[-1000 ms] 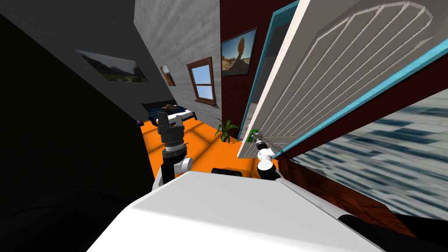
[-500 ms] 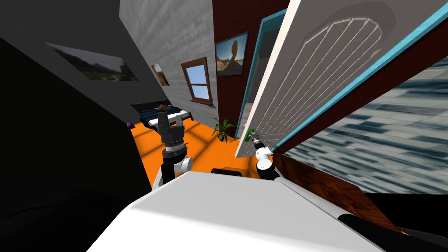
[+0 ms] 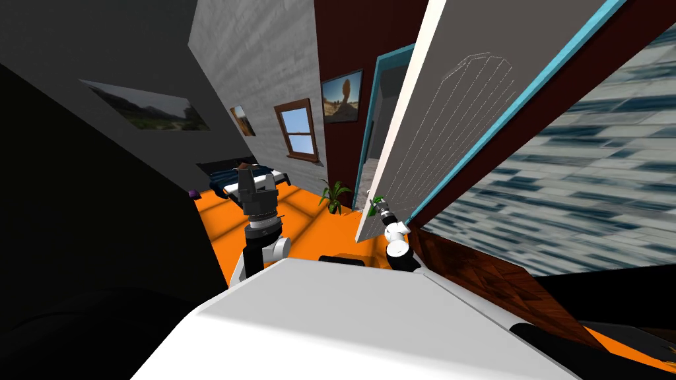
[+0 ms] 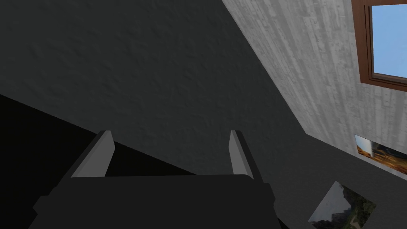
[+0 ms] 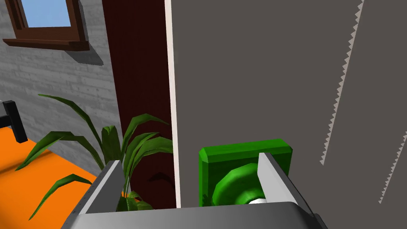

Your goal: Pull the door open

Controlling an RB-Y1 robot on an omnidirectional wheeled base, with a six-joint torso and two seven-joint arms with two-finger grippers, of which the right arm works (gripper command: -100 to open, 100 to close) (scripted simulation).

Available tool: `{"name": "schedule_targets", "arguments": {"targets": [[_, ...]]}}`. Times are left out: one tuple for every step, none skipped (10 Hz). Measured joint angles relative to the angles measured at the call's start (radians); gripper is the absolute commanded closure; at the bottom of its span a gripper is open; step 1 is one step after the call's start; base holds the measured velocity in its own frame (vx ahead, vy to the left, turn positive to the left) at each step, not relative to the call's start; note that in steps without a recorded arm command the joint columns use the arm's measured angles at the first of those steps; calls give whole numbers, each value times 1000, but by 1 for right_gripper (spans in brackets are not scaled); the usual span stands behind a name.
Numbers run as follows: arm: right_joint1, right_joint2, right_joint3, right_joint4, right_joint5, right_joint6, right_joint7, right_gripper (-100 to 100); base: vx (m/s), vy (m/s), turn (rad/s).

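The pale door (image 3: 439, 125) stands swung open out of its teal frame (image 3: 368, 125), its free edge towards me. A green knob (image 3: 377, 200) on a green plate (image 5: 244, 157) sits near that edge. My right gripper (image 3: 379, 206) is at the knob with its fingers wide apart. In the right wrist view the gripper (image 5: 188, 159) straddles the door's edge, and the knob (image 5: 234, 189) lies just inside one finger (image 5: 272, 179). My left gripper (image 3: 254, 177) is raised in front of me, well away from the door. It is open and holds nothing (image 4: 169, 153).
A potted plant (image 3: 335, 196) stands on the orange floor (image 3: 304, 224) by the dark red wall, just beyond the door's edge. A bed (image 3: 247, 173) lies further back under a window (image 3: 296, 129). A dark wall runs close along my left.
My right gripper's fingers have opened off the green knob. The door has swung further and now looks more edge-on. The whole head view has shifted a little.
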State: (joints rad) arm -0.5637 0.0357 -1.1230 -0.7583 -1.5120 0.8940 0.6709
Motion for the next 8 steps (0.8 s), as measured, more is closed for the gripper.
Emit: {"name": "schedule_targets", "arguments": {"targets": [[3, -7, 0, -9, 1, 1, -1, -100, 131, -99, 4], [9, -14, 1, -13, 1, 7, -2, -100, 101, -86, 31], [-3, -39, -5, 21, -10, 11, 18, -100, 62, -39, 49], [-2, -44, -4, 17, -10, 16, 23, -100, -34, -49, 42], [9, -35, -7, -3, -15, 29, 21, -100, -114, -52, 28], [19, -16, -16, -2, -23, 41, 34, -100, -55, -19, -1], [21, -13, -17, 0, -24, 43, 39, 100, 8, 10, 43], [21, -9, -14, 3, -21, 44, 36, 100, 10, 24, 29]]}}
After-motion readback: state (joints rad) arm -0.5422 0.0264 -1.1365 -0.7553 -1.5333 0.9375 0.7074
